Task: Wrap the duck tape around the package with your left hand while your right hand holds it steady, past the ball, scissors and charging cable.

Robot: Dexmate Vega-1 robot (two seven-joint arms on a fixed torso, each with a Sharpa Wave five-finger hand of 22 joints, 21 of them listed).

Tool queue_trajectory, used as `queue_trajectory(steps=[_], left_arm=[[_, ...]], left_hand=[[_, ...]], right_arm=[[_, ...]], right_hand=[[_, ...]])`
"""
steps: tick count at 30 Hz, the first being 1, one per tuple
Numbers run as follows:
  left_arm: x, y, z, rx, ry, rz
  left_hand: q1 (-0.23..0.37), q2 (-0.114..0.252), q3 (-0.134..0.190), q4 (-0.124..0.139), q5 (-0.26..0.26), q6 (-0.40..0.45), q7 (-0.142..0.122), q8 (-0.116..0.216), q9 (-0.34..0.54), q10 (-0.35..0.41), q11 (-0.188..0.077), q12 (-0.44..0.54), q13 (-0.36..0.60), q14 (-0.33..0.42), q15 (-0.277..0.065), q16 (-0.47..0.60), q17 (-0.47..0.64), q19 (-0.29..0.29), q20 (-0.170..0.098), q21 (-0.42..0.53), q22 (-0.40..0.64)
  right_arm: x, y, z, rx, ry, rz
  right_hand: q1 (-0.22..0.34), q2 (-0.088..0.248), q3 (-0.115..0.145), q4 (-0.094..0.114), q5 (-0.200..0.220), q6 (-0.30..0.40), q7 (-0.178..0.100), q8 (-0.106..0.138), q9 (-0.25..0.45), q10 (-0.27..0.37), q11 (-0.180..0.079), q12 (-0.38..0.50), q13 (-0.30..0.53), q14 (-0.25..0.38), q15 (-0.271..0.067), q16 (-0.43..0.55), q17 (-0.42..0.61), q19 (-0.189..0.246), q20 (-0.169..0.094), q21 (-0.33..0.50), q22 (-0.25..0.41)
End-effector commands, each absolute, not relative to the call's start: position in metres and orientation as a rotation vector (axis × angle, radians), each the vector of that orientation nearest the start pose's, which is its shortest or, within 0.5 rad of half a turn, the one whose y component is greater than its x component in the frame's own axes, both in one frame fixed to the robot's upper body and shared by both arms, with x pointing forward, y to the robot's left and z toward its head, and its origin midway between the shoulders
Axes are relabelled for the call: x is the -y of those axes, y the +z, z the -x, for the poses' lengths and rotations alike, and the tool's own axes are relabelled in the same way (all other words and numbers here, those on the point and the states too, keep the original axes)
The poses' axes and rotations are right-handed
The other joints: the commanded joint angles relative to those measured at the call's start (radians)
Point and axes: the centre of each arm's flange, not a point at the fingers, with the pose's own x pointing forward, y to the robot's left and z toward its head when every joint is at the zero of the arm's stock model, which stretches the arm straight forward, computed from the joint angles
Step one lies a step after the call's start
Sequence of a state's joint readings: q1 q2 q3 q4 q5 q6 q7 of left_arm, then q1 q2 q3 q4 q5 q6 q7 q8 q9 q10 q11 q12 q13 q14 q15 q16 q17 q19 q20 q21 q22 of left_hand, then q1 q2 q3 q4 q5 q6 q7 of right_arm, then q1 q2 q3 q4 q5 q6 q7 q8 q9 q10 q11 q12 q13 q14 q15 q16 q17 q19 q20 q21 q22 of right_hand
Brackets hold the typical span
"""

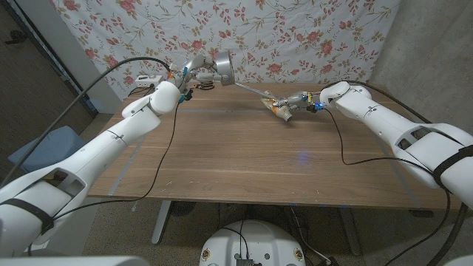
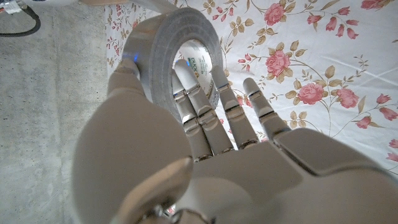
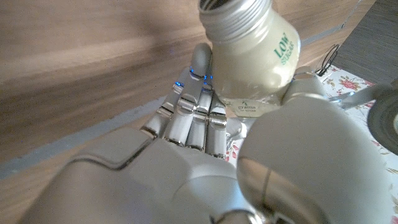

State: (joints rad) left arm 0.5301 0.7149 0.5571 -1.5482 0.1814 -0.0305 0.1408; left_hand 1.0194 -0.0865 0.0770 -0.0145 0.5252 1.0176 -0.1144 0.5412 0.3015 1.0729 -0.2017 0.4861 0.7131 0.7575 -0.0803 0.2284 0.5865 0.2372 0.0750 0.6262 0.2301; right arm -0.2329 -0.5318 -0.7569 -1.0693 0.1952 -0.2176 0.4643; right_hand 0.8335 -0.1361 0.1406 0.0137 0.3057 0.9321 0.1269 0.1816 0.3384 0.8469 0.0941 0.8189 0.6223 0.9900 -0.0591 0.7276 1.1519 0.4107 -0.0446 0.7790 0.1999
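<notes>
From my station I find the left hand [image 1: 194, 72] raised above the far left of the brown wooden surface [image 1: 244, 155], its fingers [image 2: 199, 99] passed through the core of the grey roll of duct tape [image 1: 222, 68] and the thumb pressed on the roll's outer face; the roll is held firmly. A thin grey strip of tape [image 1: 250, 89] runs taut from the roll down to the package. The package is a cream plastic jar with a threaded open neck and green lettering [image 3: 252, 53], gripped by the right hand [image 1: 295, 102] just above the far middle of the surface, with the fingers closed round its body. In my judgement, the jar's long axis lies roughly level, the neck pointing toward the near edge of the surface and to the right, though the head view is too small to confirm this. Risks as I judge them: the stretched strip may twist or stick to itself if I swing the roll off line; too hard a pull may turn or drag the jar in the right hand's grip; slack would let the tape wrinkle; and the two hands could collide as the roll circles the jar.
</notes>
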Motion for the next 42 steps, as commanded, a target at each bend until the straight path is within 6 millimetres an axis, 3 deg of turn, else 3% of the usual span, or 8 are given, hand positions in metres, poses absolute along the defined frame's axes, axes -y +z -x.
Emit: queue_trajectory(steps=[1, 11, 19, 29, 37, 42], left_arm=[[-0.243, 0.151, -0.609, 0.855, 0.049, -1.02], [-0.242, 0.147, -0.609, 0.836, 0.041, -1.026], [-0.242, 0.144, -0.609, 0.804, 0.017, -1.045], [-0.244, 0.14, -0.609, 0.752, -0.01, -1.081], [-0.244, 0.137, -0.611, 0.691, 0.005, -1.143], [-0.241, 0.133, -0.618, 0.631, 0.028, -1.209]], left_hand=[[0.243, 0.235, 0.006, 0.009, 0.005, 0.001, 0.008, 0.0, -0.003, 0.004, -0.003, -0.002, 0.001, 0.012, -0.155, -0.005, 0.003, -0.001, -0.002, 0.007, 0.002], [0.248, 0.236, 0.003, 0.013, 0.002, 0.001, 0.011, -0.002, -0.007, 0.005, -0.003, -0.002, 0.0, 0.014, -0.156, -0.008, 0.005, -0.002, -0.001, 0.011, 0.001], [0.258, 0.24, 0.004, 0.012, -0.001, 0.004, 0.017, -0.004, -0.01, 0.011, -0.004, 0.001, 0.003, 0.019, -0.158, -0.007, 0.008, -0.004, 0.0, 0.014, 0.001], [0.268, 0.241, 0.003, 0.012, -0.007, 0.002, 0.02, -0.007, -0.01, 0.012, -0.003, 0.0, 0.002, 0.019, -0.157, -0.008, 0.011, -0.01, 0.004, 0.017, 0.001], [0.275, 0.242, 0.002, 0.012, -0.014, 0.002, 0.024, -0.01, -0.012, 0.012, -0.003, -0.003, -0.001, 0.023, -0.159, -0.005, 0.018, -0.014, 0.007, 0.02, 0.001], [0.282, 0.244, 0.0, 0.01, -0.023, -0.004, 0.04, -0.019, -0.021, 0.013, -0.002, -0.007, -0.009, 0.024, -0.158, -0.001, 0.026, -0.016, 0.01, 0.024, 0.002]], right_arm=[[0.137, 0.152, -0.634, 0.509, 0.395, 0.932], [0.118, 0.151, -0.612, 0.549, 0.304, 1.077], [0.095, 0.145, -0.595, 0.568, 0.063, 1.261], [0.086, 0.139, -0.589, 0.59, -0.118, 1.358], [0.083, 0.139, -0.591, 0.577, -0.156, 1.396], [0.075, 0.134, -0.592, 0.564, -0.153, 1.447]], right_hand=[[0.296, 0.298, 0.002, 0.005, 0.003, 0.134, -0.137, 0.008, -0.002, 0.154, -0.16, -0.005, -0.002, -0.098, -0.143, -0.009, -0.004, -0.002, -0.046, 0.007, -0.001], [0.298, 0.296, 0.0, 0.007, 0.003, 0.136, -0.136, 0.008, -0.008, 0.157, -0.154, -0.006, -0.005, -0.093, -0.143, -0.013, -0.004, -0.002, -0.047, 0.01, -0.003], [0.3, 0.297, -0.002, 0.01, 0.002, 0.139, -0.135, 0.009, -0.013, 0.162, -0.152, -0.009, -0.011, -0.09, -0.142, -0.02, -0.009, 0.002, -0.049, 0.014, -0.003], [0.305, 0.299, -0.003, 0.012, 0.001, 0.142, -0.135, 0.01, -0.02, 0.17, -0.159, -0.009, -0.014, -0.079, -0.145, -0.023, -0.009, 0.008, -0.049, 0.02, -0.004], [0.306, 0.3, -0.003, 0.014, -0.001, 0.144, -0.136, 0.01, -0.025, 0.178, -0.157, -0.012, -0.025, -0.075, -0.144, -0.028, -0.011, 0.009, -0.048, 0.024, -0.005], [0.309, 0.304, -0.001, 0.017, -0.003, 0.145, -0.136, 0.01, -0.03, 0.181, -0.153, -0.017, -0.033, -0.07, -0.143, -0.038, -0.023, 0.015, -0.044, 0.029, -0.006]])
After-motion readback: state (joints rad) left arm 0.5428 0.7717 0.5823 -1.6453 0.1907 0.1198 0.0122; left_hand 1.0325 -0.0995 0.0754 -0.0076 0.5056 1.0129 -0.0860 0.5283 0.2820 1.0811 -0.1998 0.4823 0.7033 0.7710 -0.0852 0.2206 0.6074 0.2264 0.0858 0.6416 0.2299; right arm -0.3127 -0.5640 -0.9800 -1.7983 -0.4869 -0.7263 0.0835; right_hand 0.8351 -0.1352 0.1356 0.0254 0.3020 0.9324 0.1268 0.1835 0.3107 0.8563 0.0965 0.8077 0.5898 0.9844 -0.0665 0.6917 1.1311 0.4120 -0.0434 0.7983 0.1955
